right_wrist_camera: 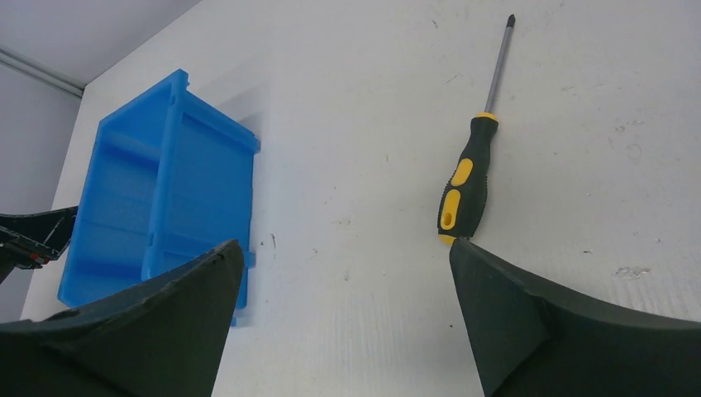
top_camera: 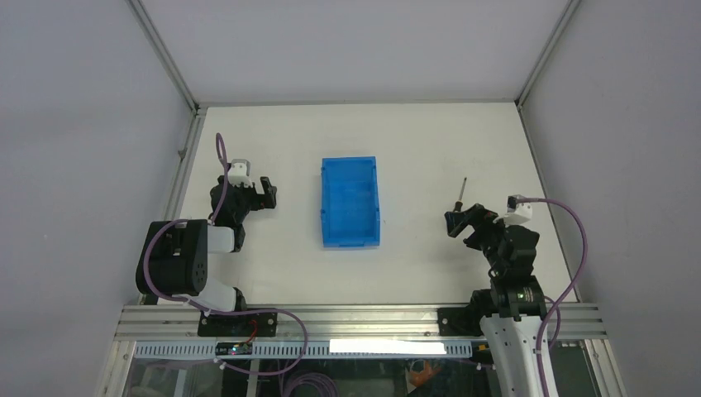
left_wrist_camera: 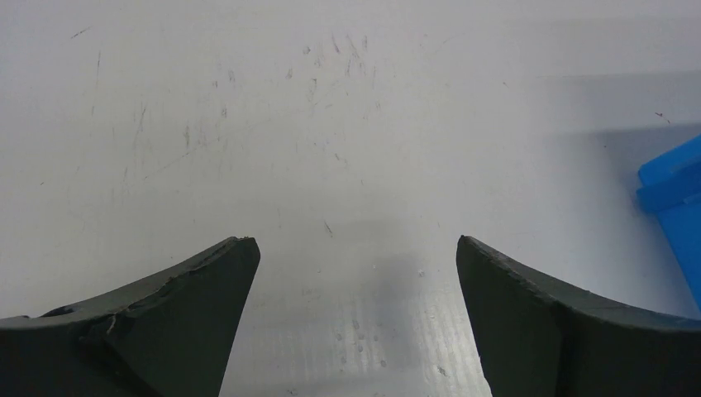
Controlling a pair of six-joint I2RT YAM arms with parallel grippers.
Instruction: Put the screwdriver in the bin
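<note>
The screwdriver (top_camera: pixel 460 195) lies flat on the white table, right of the blue bin (top_camera: pixel 350 201), its tip pointing away from the arms. In the right wrist view the black and yellow handle (right_wrist_camera: pixel 463 186) ends just beyond my right fingertip (right_wrist_camera: pixel 475 273), and the thin shaft (right_wrist_camera: pixel 498 64) runs on past it. My right gripper (right_wrist_camera: pixel 345 244) is open and empty, just short of the handle's end (top_camera: pixel 456 219). The bin (right_wrist_camera: pixel 157 190) stands empty to its left. My left gripper (left_wrist_camera: pixel 355 240) (top_camera: pixel 269 192) is open over bare table, left of the bin.
A corner of the bin (left_wrist_camera: pixel 674 190) shows at the right edge of the left wrist view. Grey walls with metal frame rails (top_camera: pixel 186 157) enclose the table on three sides. The arm bases sit on the rail (top_camera: pixel 355 318) along the near edge.
</note>
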